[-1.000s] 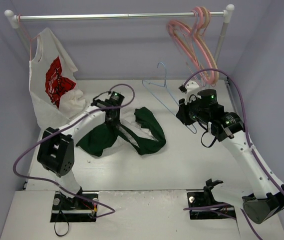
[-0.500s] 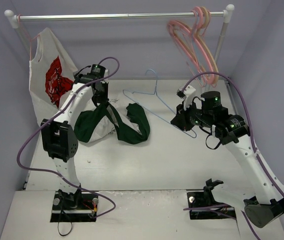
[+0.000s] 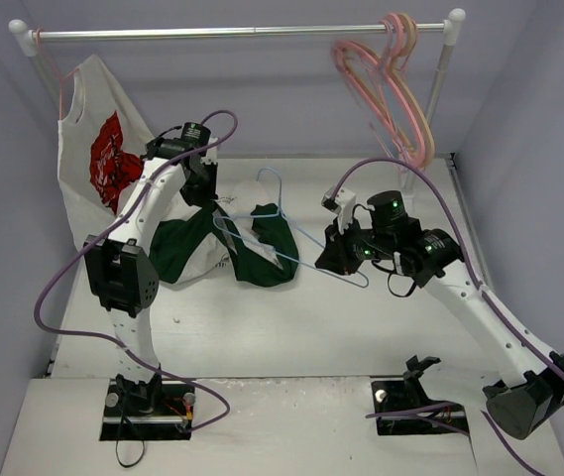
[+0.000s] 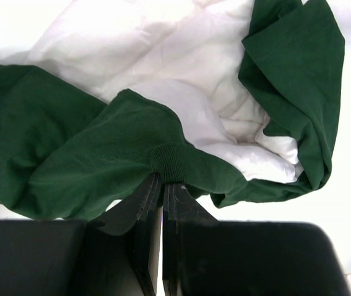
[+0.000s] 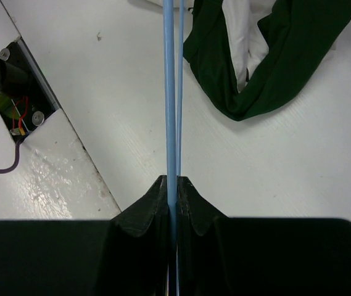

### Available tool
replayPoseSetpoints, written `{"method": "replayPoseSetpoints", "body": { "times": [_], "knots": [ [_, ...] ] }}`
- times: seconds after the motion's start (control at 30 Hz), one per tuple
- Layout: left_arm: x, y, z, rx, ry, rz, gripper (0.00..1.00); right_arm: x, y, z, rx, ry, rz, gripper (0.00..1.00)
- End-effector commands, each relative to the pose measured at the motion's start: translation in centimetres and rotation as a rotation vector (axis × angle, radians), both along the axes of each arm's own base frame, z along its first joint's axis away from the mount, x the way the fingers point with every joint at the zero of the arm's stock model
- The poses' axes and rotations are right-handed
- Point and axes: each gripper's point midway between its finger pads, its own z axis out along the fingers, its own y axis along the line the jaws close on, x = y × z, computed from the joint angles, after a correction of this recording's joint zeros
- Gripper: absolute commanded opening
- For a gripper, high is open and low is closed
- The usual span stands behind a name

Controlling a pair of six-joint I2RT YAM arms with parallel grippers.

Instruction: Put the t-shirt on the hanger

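The dark green t-shirt (image 3: 262,253) with a whitish inside lies bunched at the table's middle left. My left gripper (image 3: 202,193) is shut on its ribbed collar (image 4: 170,161) and holds that part lifted. My right gripper (image 3: 333,256) is shut on the lower corner of the thin light-blue hanger (image 3: 280,236), which slants up-left over the shirt with its hook toward the back. In the right wrist view the hanger wire (image 5: 171,92) runs straight up from the jaws, with the shirt (image 5: 268,68) to the right.
A white shirt with red print (image 3: 103,159) hangs at the left end of the rail (image 3: 232,33). Pink hangers (image 3: 391,84) hang at its right end. Grey walls close in on both sides.
My right gripper has carried the blue hanger left, from the back right to over the shirt. My left gripper has lifted the collar and drawn the shirt back and left.
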Motion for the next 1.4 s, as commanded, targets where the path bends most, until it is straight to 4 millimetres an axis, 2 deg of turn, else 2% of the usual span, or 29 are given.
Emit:
{"method": "replayPoseSetpoints", "body": {
  "times": [0.0,0.23,0.37,0.57,0.77,0.93,0.97,1.07,1.27,1.3,1.33,1.37],
  "knots": [
    [-1.2,-0.4,4.0,-0.052,-0.07,-0.003,0.0,1.5,1.9,1.3,0.082,-0.059,0.014,0.0],
    [-2.6,0.0,4.4,-0.037,-0.063,-0.02,0.0,3.0,2.0,0.6,0.062,-0.083,-0.021,0.0],
    [-2.8,0.3,4.4,-0.02,-0.06,-0.02,0.0,3.1,2.1,-0.2,0.047,-0.066,-0.013,0.0],
    [-2.9,-0.5,5.2,-0.036,-0.089,-0.05,0.0,2.9,2.7,-1.4,0.044,-0.046,0.011,0.0],
    [-3.4,-1.8,5.9,-0.038,-0.107,-0.112,0.0,2.6,3.7,-1.7,0.081,-0.062,0.055,0.0],
    [-4.5,-2.9,6.8,-0.036,-0.12,-0.148,0.0,3.6,4.7,-1.1,0.149,-0.131,0.058,0.0],
    [-4.8,-3.2,7.0,-0.04,-0.12,-0.156,0.0,3.7,4.8,-1.5,0.152,-0.126,0.062,0.0],
    [-5.4,-3.8,7.7,-0.059,-0.13,-0.167,0.0,4.2,5.7,-0.4,0.213,-0.18,0.077,0.0],
    [-6.2,-5.5,10.7,-0.119,-0.188,-0.201,0.0,5.2,6.7,1.1,0.315,-0.279,0.079,0.0],
    [-6.4,-5.6,11.5,-0.127,-0.209,-0.203,0.0,5.2,6.7,0.6,0.32,-0.277,0.075,0.0],
    [-6.6,-5.8,11.8,-0.137,-0.212,-0.209,0.0,5.4,6.8,1.7,0.352,-0.321,0.071,0.0],
    [-6.8,-6.0,12.1,-0.145,-0.218,-0.215,0.0,5.4,6.7,1.9,0.368,-0.34,0.073,0.0]
  ]
}}
